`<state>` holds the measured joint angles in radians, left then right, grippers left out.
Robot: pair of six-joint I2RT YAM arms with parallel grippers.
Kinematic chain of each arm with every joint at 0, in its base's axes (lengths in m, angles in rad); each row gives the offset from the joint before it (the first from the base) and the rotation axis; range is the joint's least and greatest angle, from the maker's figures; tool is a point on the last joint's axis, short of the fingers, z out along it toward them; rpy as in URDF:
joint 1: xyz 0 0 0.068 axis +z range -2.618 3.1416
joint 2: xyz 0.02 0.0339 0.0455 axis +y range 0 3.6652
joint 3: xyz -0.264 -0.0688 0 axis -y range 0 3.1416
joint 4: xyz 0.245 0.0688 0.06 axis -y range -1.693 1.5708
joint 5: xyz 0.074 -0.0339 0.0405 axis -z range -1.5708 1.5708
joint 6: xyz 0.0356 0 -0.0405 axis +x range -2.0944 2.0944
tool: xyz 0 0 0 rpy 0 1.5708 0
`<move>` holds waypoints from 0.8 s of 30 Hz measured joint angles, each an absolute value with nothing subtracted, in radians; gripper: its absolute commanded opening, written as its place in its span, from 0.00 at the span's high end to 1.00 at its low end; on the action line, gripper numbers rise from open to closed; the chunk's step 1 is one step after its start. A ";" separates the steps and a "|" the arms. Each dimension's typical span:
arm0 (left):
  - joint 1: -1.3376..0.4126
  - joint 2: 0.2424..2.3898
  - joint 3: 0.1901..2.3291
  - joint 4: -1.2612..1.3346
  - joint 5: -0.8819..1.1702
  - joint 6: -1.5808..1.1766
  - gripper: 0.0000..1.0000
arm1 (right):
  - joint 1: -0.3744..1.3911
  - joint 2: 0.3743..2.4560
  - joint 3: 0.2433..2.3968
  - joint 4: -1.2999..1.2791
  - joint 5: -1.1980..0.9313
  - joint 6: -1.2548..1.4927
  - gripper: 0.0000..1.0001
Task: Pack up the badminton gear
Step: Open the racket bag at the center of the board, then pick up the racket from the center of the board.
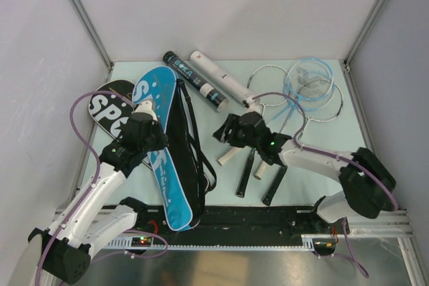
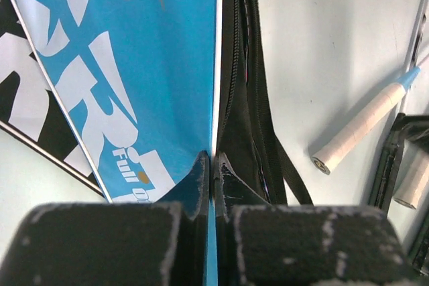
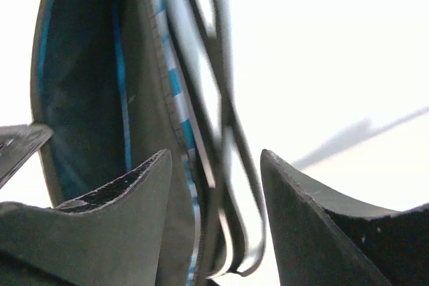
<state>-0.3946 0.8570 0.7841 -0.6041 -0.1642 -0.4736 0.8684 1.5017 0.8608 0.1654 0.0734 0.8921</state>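
The left tool [image 2: 212, 165] pinches the blue bag [image 1: 171, 192] by its flap to keep it open, while the right tool [image 3: 214, 165] gapes empty nearby.

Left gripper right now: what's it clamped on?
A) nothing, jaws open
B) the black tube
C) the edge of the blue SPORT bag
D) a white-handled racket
C: in the left wrist view the left gripper has its jaws shut on the thin edge of the blue bag, while the white-handled racket lies apart from it, off to the side.
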 measured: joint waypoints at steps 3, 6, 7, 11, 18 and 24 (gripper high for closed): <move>-0.394 0.857 0.784 -0.604 -0.142 -0.452 1.00 | 0.793 1.403 0.841 0.024 0.118 0.868 0.43; -0.393 0.857 0.784 -0.604 -0.116 -0.433 1.00 | 0.695 1.286 0.784 -0.097 0.160 0.867 0.44; -0.393 0.857 0.784 -0.603 -0.105 -0.425 1.00 | 0.659 1.248 0.764 -0.132 0.169 0.872 0.44; -0.392 0.857 0.784 -0.603 -0.066 -0.400 1.00 | 0.509 1.137 0.709 -0.245 0.189 0.885 0.42; -0.389 0.852 0.784 -0.601 0.002 -0.374 1.00 | 0.308 1.127 0.700 -0.319 0.157 0.805 0.42; -0.372 0.841 0.784 -0.600 0.042 -0.373 1.00 | 0.179 1.256 0.696 -0.253 0.020 0.718 0.42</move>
